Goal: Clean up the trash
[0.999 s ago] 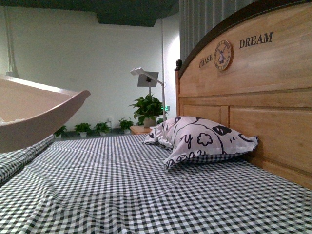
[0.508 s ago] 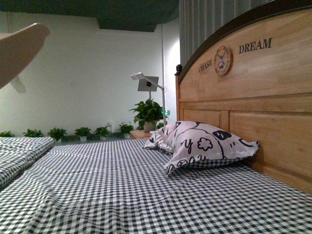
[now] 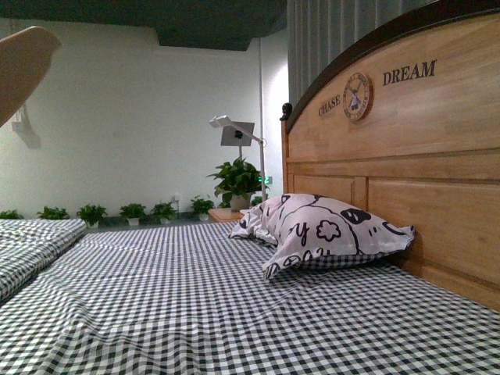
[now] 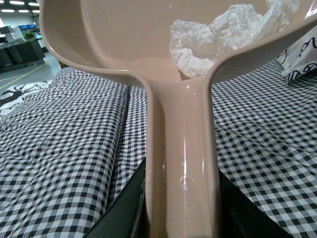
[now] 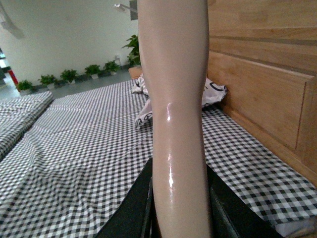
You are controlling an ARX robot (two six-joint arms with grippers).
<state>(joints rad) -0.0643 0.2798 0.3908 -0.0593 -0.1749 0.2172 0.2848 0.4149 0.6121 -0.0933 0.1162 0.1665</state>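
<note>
Two tools are in my grip, one per arm. My left gripper (image 4: 181,218) is clamped round the handle of a beige dustpan (image 4: 124,54), dark jaws showing on either side of the stem. In its scoop lies the trash (image 4: 223,34), a crumpled white tissue wad resting against the inner wall near the handle's root. I judge it very light and soft: it will squash to nothing and could roll or waft out if I tip the pan. Better to carry it in the pan, kept level, than to pinch it. My right gripper (image 5: 181,213) is likewise closed on a smooth beige handle (image 5: 173,99); its working end is out of view, so I cannot tell what tool it is.

Below is a bed sheet (image 3: 234,312) in black-and-white check, soft and rumpled. Further right lies a patterned pillow (image 3: 320,230) against the wooden headboard (image 3: 422,156). Potted plants (image 3: 129,211) line the far white wall.
</note>
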